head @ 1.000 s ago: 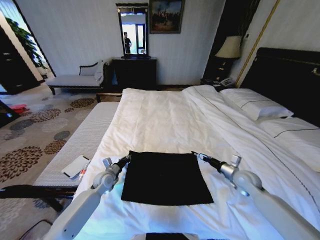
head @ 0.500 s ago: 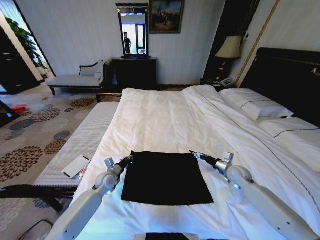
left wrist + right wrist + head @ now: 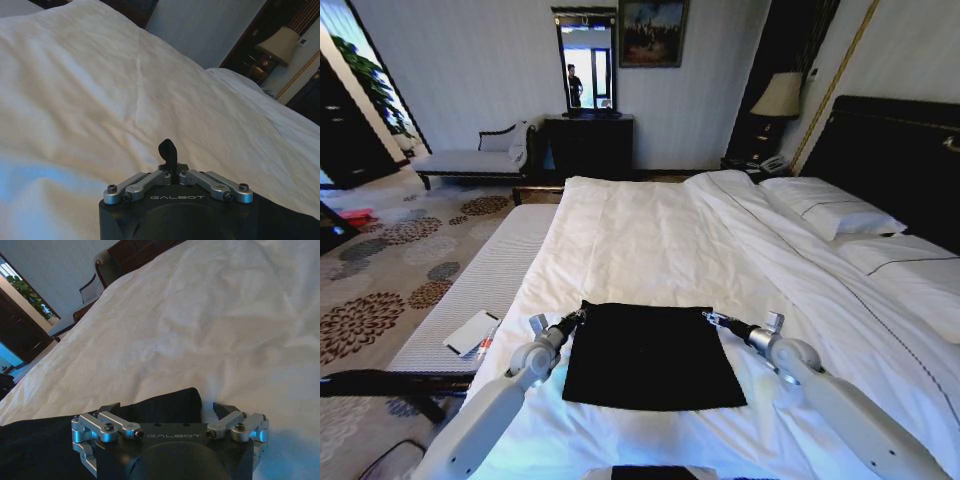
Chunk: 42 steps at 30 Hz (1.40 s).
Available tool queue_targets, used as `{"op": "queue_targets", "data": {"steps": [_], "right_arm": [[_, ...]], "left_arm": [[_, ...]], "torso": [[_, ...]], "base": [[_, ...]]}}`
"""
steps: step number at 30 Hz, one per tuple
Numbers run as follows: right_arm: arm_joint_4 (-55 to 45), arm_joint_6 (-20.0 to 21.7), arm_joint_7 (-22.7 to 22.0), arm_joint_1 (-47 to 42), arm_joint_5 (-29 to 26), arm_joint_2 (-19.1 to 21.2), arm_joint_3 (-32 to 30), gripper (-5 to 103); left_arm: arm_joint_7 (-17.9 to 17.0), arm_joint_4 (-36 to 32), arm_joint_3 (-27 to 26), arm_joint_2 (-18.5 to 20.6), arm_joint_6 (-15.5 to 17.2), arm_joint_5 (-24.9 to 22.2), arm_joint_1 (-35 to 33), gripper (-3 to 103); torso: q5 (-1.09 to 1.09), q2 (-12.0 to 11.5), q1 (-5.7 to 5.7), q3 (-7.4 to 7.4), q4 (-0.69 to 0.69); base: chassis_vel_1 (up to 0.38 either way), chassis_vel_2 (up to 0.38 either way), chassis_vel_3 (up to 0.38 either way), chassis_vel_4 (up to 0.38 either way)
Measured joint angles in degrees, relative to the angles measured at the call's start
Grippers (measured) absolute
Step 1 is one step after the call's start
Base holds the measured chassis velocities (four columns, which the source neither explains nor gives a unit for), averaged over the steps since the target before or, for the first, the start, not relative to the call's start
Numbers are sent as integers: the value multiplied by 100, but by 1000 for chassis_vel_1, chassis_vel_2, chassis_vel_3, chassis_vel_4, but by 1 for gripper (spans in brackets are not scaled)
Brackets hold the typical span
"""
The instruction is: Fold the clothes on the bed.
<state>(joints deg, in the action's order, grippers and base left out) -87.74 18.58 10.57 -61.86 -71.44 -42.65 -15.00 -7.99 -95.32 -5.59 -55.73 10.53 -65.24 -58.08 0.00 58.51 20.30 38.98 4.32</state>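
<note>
black t-shirt (image 3: 653,355) folded flat on bed (image 3: 650,240) near the foot edge. left gripper (image 3: 579,316) pinches its far-left corner; right gripper (image 3: 709,318) gapes around far-right corner. risk: lopsided lift skews the fold.

Head cam: high, looks fwd/down over bed (image 3: 650,230), wide. Left wrist cam: right behind left gripper (image 3: 169,159), low, close. Right wrist cam: same behind right gripper (image 3: 161,410). All share white duvet by shirt (image 3: 650,355).
</note>
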Motion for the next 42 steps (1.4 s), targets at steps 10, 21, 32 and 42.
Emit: {"op": "queue_targets", "data": {"steps": [10, 21, 32, 42], "right_arm": [[72, 5, -15, 122, 8, -38, 160, 72], [55, -5, -15, 92, 12, 11, 110, 34], [-72, -26, -15, 9, 19, 33, 23, 1], [-410, -162, 9, -183, 205, 79, -128, 1]], "left_arm": [[-16, -19, 2, 6, 5, 4, -32, 1], [-37, -23, 3, 4, 7, 3, -27, 1], [-83, -119, -48, 54, 7, -15, -37, 1], [-150, -342, -156, 115, 0, -23, -131, 1]], "torso": [[1, 0, 0, 0, 1], [0, 0, 0, 0, 1], [0, 0, 0, 0, 1], [0, 0, 0, 0, 1]], "base": [[0, 0, 0, 0], [0, 0, 0, 0], [0, 0, 0, 0], [0, 0, 0, 0]]}}
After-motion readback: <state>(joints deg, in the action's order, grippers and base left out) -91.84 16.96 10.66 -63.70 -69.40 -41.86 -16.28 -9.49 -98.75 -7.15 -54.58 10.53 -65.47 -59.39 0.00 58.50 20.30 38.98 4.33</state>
